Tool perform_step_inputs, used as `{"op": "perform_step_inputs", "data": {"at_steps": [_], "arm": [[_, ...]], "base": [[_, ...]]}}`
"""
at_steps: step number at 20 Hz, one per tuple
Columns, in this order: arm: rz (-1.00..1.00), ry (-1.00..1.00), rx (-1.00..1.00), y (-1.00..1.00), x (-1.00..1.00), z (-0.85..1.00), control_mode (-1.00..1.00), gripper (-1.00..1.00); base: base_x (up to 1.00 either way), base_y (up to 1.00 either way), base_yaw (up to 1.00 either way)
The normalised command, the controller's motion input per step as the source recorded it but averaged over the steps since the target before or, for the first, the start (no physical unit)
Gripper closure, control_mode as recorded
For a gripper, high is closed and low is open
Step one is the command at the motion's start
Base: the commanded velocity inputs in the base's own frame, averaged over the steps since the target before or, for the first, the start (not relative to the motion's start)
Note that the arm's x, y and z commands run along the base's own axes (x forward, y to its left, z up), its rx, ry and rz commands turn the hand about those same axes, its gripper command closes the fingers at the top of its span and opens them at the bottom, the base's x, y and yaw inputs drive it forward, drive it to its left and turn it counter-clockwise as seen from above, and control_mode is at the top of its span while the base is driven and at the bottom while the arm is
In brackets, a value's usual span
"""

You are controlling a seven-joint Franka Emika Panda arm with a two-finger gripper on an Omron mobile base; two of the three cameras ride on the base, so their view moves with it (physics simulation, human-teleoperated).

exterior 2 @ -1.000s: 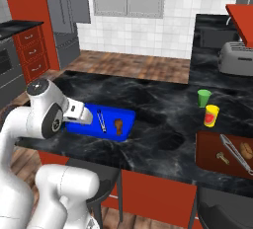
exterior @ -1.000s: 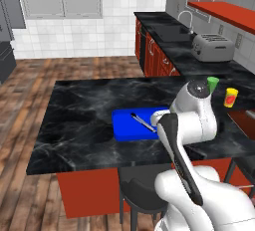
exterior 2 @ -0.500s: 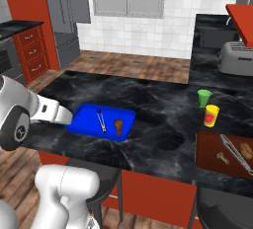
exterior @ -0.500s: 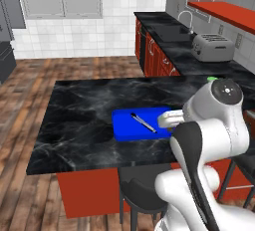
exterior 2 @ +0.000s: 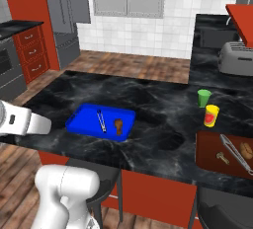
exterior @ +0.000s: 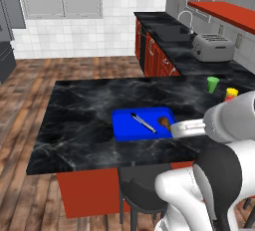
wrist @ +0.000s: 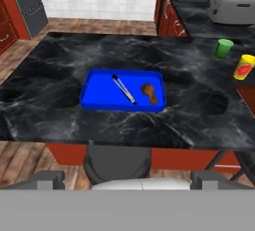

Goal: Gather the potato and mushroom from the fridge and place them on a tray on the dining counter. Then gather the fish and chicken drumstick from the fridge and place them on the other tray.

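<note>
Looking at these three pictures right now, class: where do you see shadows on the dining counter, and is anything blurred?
Left base view: soft dark patches on the dining counter beside the tray. Right base view: round shadow right of the tray. Hand view: everything evenly sharp, flat light, no glare on the tray.

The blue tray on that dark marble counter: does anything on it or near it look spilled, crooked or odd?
Nothing stands out. The blue tray lies flat on the dining counter, holding a slim silvery pair of tongs and a brown chicken drumstick, apart from each other. The green cup and yellow container stand upright. No spills.
</note>
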Motion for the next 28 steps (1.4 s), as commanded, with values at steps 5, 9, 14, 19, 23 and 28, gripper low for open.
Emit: {"op": "perform_step_inputs", "data": {"at_steps": [5, 9, 14, 19, 23, 28], "arm": [[0.01, -0.03, 0.00, 0.00, -0.19, 0.00, -1.00, -1.00], [0.00, 0.00, 0.00, 0.00, 0.00, 0.00, -1.00, -1.00], [0.00, 0.00, 0.00, 0.00, 0.00, 0.00, -1.00, -1.00], [0.00, 0.00, 0.00, 0.00, 0.00, 0.00, 1.00, -1.00], [0.00, 0.00, 0.00, 0.00, 0.00, 0.00, 1.00, -1.00], [0.00, 0.00, 0.00, 0.00, 0.00, 0.00, 1.00, -1.00]], "base": [[0.00, 0.00, 0.00], [0.00, 0.00, 0.00], [0.00, 0.00, 0.00], [-0.05, 0.00, 0.00], [-0.05, 0.20, 0.00], [0.00, 0.49, -0.02]]}}
